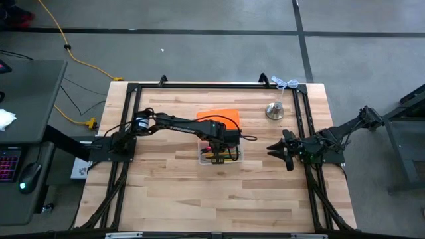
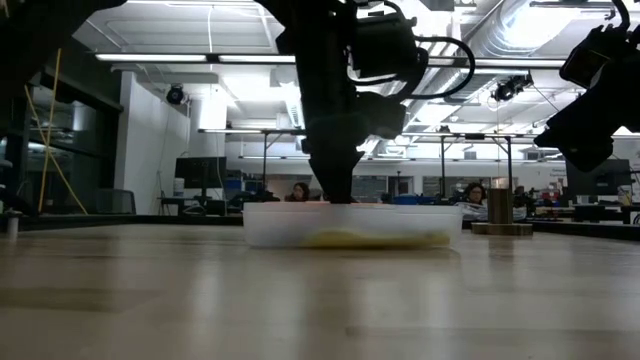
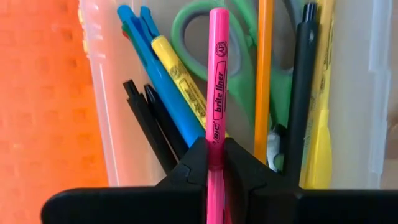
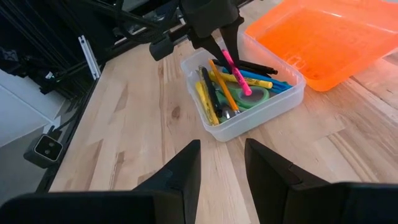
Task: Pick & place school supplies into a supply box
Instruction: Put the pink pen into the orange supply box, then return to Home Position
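The supply box [image 4: 249,109] is a clear plastic case near the table's middle, its orange lid [image 4: 323,37] lying open beside it. Inside lie school supplies: blue pens [image 3: 146,50], a yellow highlighter [image 3: 177,78], black pens [image 3: 149,118], an orange pencil [image 3: 264,68] and green scissors [image 3: 186,31]. My left gripper [image 3: 216,152] stands over the box [image 1: 219,154], shut on a pink highlighter [image 3: 217,81]. My right gripper [image 4: 222,162] waits open at the table's right side [image 1: 275,151], holding nothing. My left gripper pinches the pink highlighter's barrel [image 3: 216,155] between its two fingers, toward the highlighter's upper end. The fingers come steeply from above. The highlighter [image 4: 233,71] slants down from them into the box, its lower end [image 4: 246,91] over the green scissors.
A silver bell-shaped metal object [image 1: 274,111] stands at the far right of the table, behind the box. Black frame rails [image 1: 302,119] run along the table's left, right and far sides. Bare wood lies in front of the box.
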